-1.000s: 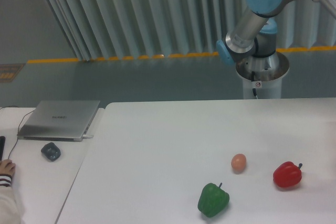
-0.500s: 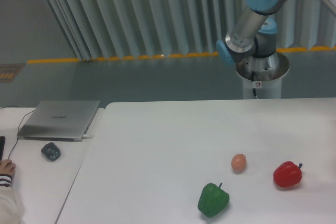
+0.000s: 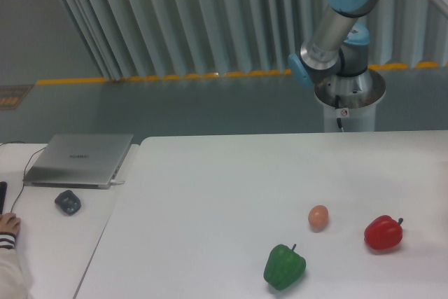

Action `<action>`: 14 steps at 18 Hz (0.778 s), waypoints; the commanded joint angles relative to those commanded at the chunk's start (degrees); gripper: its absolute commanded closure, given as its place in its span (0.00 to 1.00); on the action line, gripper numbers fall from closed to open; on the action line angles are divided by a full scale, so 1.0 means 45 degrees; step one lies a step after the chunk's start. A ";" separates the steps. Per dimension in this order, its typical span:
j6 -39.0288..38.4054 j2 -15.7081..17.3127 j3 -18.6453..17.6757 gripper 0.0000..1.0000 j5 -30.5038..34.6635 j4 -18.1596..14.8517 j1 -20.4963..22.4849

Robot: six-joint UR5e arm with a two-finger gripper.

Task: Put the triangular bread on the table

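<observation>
Camera view, only one. Arm point(image 3: 336, 26) in the upper right of the frame: blue-capped joints, grey links, base pedestal behind the far table edge. It runs out of frame at the top right, so the gripper is out of view and I cannot tell whether the fingers are released or clenched, or whether they hold anything.

The triangular bread is nowhere in the frame; possibly carried off-frame, can't confirm.

The table point(image 3: 210, 187) fills the lower centre and right, plain white. On it, lower right: small egg point(image 3: 318, 217), red pepper point(image 3: 383, 233) to its right, green pepper point(image 3: 284, 267) below and left of the egg. All three apart from one another.

Left edge: a second white desk point(image 3: 42, 243) with a closed grey laptop point(image 3: 78, 159), a small dark object point(image 3: 68, 202) just below it, and a person's hand point(image 3: 8, 225) at the far left.

Step judged: bringing the bread over the table. To do it well, come down over the bare middle-left stretch, well apart from egg and peppers, lay it flat, let go low.

Writing: faint logo on the laptop lid, too small to read. Small red-and-white sticker on the pedestal, unreadable.
</observation>
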 joint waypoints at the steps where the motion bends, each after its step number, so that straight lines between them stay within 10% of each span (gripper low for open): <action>1: 0.0058 0.0000 0.0058 0.38 -0.0369 0.0000 0.0155; 3: 0.0058 0.0097 0.0039 0.00 -0.0764 0.0097 0.0371; 14: -0.0136 0.0000 -0.0410 0.00 -0.0783 0.0938 0.0567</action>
